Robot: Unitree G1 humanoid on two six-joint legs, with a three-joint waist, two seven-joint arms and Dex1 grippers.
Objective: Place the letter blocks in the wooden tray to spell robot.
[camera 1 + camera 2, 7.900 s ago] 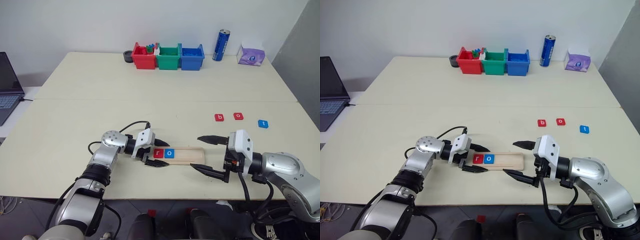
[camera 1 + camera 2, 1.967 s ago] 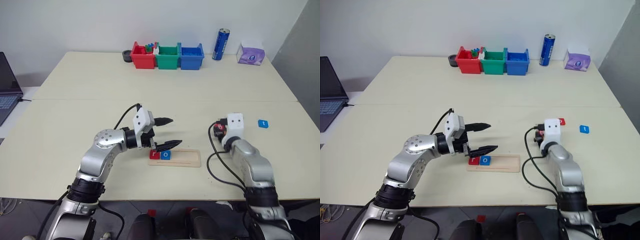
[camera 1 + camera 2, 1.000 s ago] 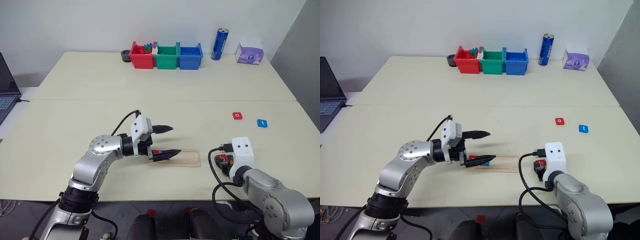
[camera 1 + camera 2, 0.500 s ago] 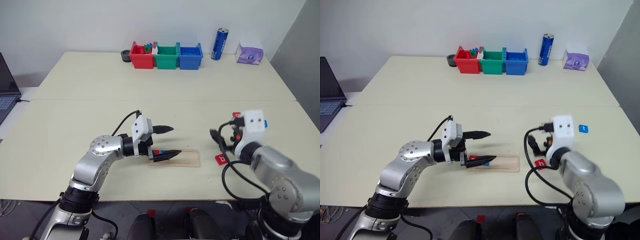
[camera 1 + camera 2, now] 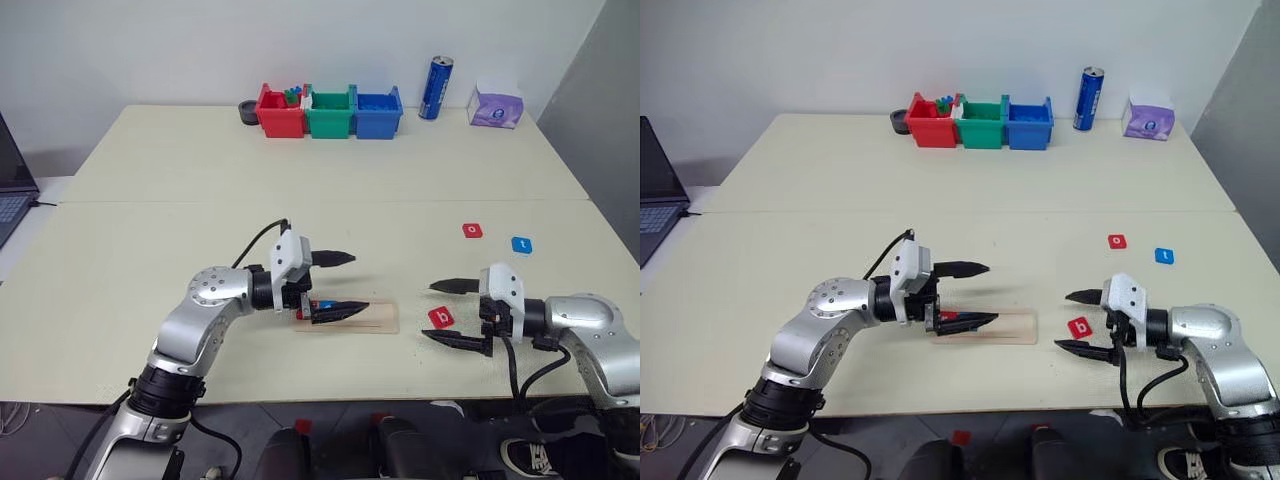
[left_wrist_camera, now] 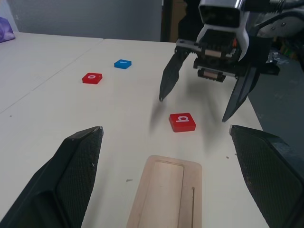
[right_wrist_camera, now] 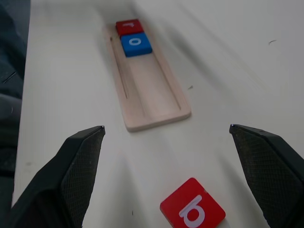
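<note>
Wooden tray (image 7: 147, 85) w/ 2 tiles in, 3 tiles loose on tabletop (image 5: 180, 200).
Tray's long axis runs left-right across tabletop; red r tile (image 7: 129, 27) then blue o tile (image 7: 136, 45) sit at its left end. Red b tile (image 5: 440, 318) lies flat just past tray's right end, between fingers of right gripper (image 5: 448, 312), spread wide, empty. Red o tile (image 5: 472, 231) & blue t tile (image 5: 521, 245) farther back-right. Left gripper (image 5: 345, 283) wide, over tray's left end, holding nothing.

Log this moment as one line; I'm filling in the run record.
tray: r, o in | b tile: on table between right fingers, open | left fingers: open over tray | o, t: waiting
</note>
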